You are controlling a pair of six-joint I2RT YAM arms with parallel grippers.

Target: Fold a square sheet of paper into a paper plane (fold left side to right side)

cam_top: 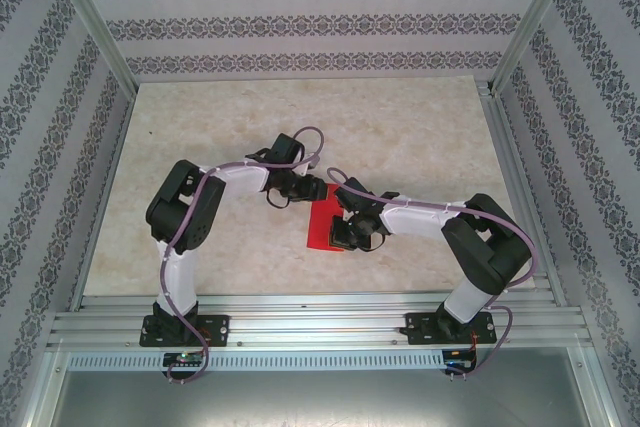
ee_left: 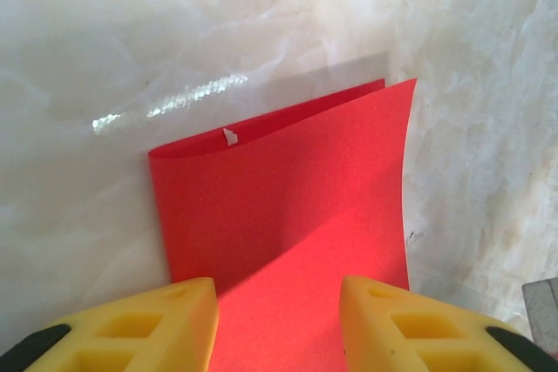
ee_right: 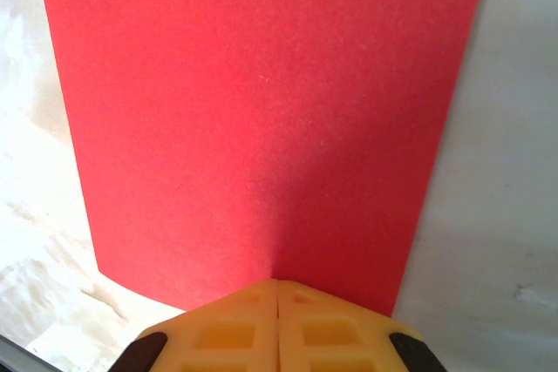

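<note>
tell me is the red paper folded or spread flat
Folded: the red sheet of paper shows two stacked layers at its far edge in the left wrist view.

Bright diffuse light; glare streak on the table (ee_left: 78,41); shadow across the square sheet of paper (ee_left: 288,198).
</note>
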